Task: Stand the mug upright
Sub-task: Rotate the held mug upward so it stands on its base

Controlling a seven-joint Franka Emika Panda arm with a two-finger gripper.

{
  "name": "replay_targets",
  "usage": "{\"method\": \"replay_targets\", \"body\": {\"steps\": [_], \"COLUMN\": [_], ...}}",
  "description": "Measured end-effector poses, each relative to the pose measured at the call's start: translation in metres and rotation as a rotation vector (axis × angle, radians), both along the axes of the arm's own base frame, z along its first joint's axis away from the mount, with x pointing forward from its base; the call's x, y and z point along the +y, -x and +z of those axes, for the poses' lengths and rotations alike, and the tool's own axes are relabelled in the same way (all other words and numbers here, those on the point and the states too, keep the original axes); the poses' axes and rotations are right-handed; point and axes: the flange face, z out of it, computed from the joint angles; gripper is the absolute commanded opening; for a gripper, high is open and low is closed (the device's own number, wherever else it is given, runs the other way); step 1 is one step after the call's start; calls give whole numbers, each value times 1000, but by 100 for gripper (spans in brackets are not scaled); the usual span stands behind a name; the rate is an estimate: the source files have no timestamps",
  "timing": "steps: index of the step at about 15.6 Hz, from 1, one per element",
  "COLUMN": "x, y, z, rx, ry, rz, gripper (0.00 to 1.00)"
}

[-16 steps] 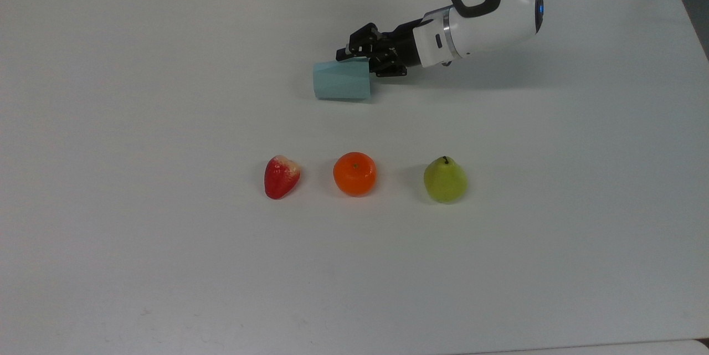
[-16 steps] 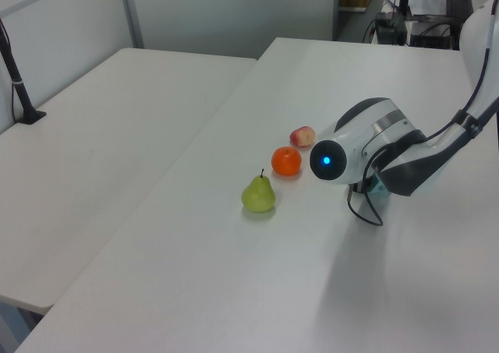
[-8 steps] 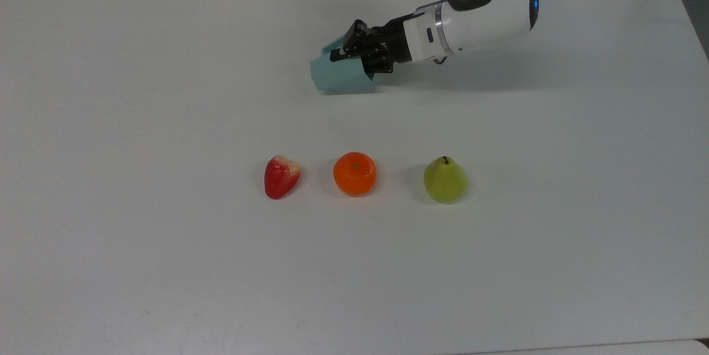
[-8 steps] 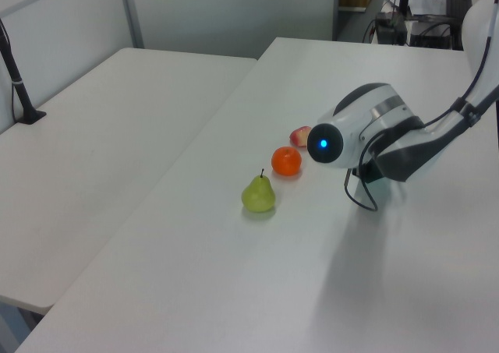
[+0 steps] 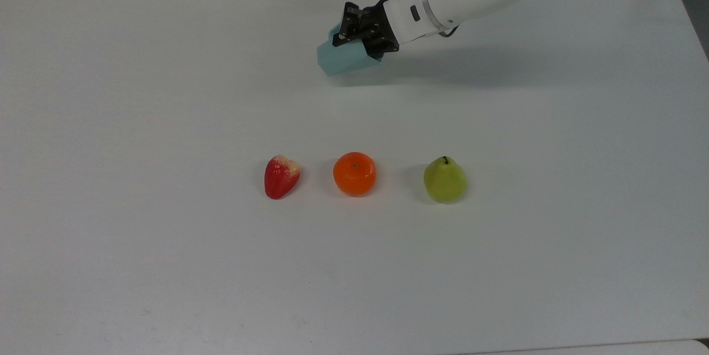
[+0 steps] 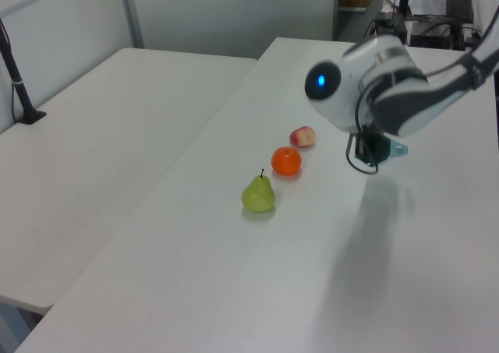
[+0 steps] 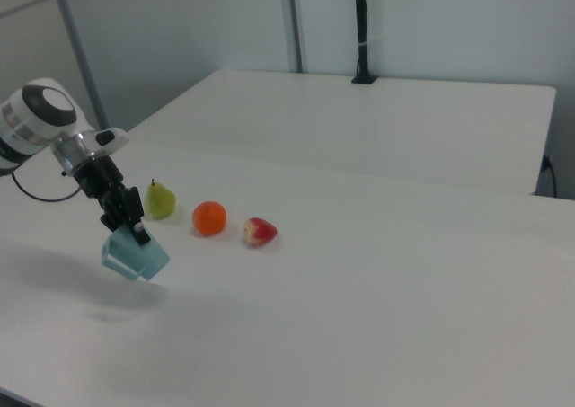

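Tool: your tool [image 5: 363, 35] is clamped on the mug's rim, one finger inside, one outside.
Mug: the mug [image 5: 346, 58] hangs from the tool, tilted, clear of the desk [image 5: 166, 94] in the right view.
Change: a second ago it lay on its side on the desk; it is now lifted and turning.
Meaning: the righting looks about half done; you must finish the turn and set it down.
Surroundings: strawberry [image 5: 281, 176], orange [image 5: 354, 173] and pear [image 5: 445, 179] sit in a row well apart from the tool.
Obstructions: none near the tool.
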Motion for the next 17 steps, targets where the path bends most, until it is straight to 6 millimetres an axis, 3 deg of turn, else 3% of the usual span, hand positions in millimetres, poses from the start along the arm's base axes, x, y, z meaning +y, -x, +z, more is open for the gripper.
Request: {"method": "replay_targets", "body": {"steps": [2, 6, 13, 14, 17], "x": [3, 5, -25, -28, -35], "y": [-10, -28, -51, -52, -53], "z": [10, 10, -1, -7, -21], "rx": [-5, -10, 44, 43, 61], "ry": [-139, -398, -730, -746, -806], "rz": [21, 60, 144, 163, 191], "gripper": [0, 0, 3, 10, 72]}}
